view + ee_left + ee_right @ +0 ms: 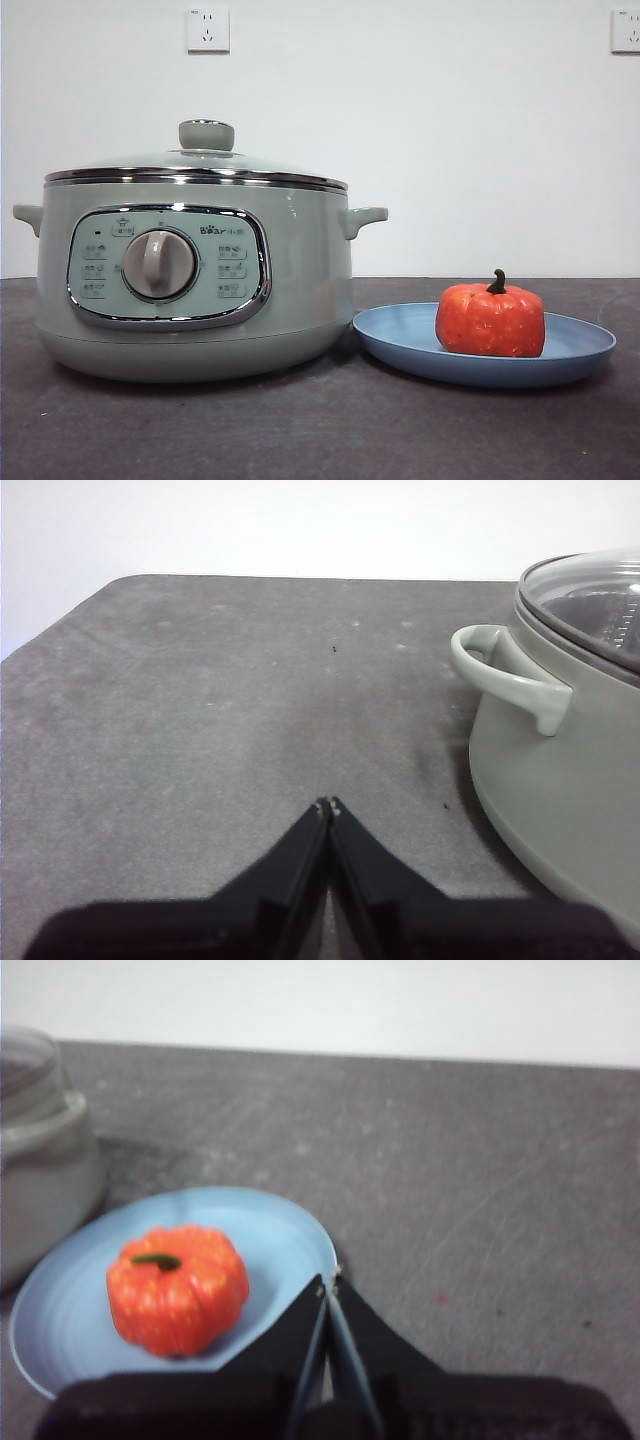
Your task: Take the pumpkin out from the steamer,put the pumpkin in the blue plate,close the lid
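Observation:
The orange-red pumpkin (490,319) with its dark green stem sits upright on the blue plate (400,335), to the right of the steamer (300,270). The glass lid (205,158) with its pale green knob rests closed on the steamer. In the right wrist view the pumpkin (178,1289) lies on the blue plate (275,1235), and my right gripper (328,1282) is shut and empty above the plate's rim, apart from the pumpkin. My left gripper (327,805) is shut and empty above the bare table, beside the steamer (560,780) and its side handle (505,675). Neither arm shows in the front view.
A dark grey table (320,430) carries everything. A white wall stands behind, with two power sockets (208,29) high up. The table's rounded corner (120,585) shows in the left wrist view.

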Robot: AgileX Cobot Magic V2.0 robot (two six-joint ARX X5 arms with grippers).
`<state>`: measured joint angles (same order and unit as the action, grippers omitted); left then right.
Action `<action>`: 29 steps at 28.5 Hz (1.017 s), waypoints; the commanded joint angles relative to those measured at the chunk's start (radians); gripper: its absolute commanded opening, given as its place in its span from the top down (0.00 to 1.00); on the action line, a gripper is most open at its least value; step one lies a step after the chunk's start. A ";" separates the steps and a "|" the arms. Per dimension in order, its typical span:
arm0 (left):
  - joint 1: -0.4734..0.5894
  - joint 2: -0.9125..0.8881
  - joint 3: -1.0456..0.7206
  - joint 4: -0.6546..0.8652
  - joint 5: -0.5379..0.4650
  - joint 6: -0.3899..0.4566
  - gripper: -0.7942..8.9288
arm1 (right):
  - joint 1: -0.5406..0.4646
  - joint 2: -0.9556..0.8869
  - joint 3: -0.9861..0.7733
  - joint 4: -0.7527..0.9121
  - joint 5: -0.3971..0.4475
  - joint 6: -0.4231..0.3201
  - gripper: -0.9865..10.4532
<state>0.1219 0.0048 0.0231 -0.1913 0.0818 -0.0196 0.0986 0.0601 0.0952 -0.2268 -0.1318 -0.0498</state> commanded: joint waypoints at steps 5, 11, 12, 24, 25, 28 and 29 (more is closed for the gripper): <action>0.004 -0.003 -0.017 0.003 -0.002 -0.003 0.92 | 0.000 -0.059 -0.085 0.046 0.000 0.007 0.92; 0.004 -0.003 -0.017 0.003 -0.002 -0.003 0.92 | 0.000 -0.058 -0.087 0.057 0.000 0.007 0.92; 0.004 -0.003 -0.017 0.003 -0.002 -0.003 0.92 | 0.000 -0.057 -0.086 0.057 0.002 0.007 0.92; 0.004 -0.003 -0.017 0.003 -0.002 -0.003 0.92 | 0.000 -0.053 -0.086 0.058 0.004 0.007 0.92; 0.004 -0.003 -0.017 0.003 -0.002 -0.003 0.92 | 0.000 -0.053 -0.086 0.058 0.004 0.007 0.92; 0.004 -0.003 -0.017 0.003 -0.002 -0.003 0.92 | 0.000 -0.053 -0.086 0.058 0.004 0.007 0.92; 0.004 -0.003 -0.017 0.003 -0.002 -0.003 0.92 | 0.000 -0.053 -0.086 0.058 0.003 0.007 0.92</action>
<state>0.1219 0.0048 0.0231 -0.1913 0.0818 -0.0196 0.0986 0.0071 0.0235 -0.1776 -0.1303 -0.0486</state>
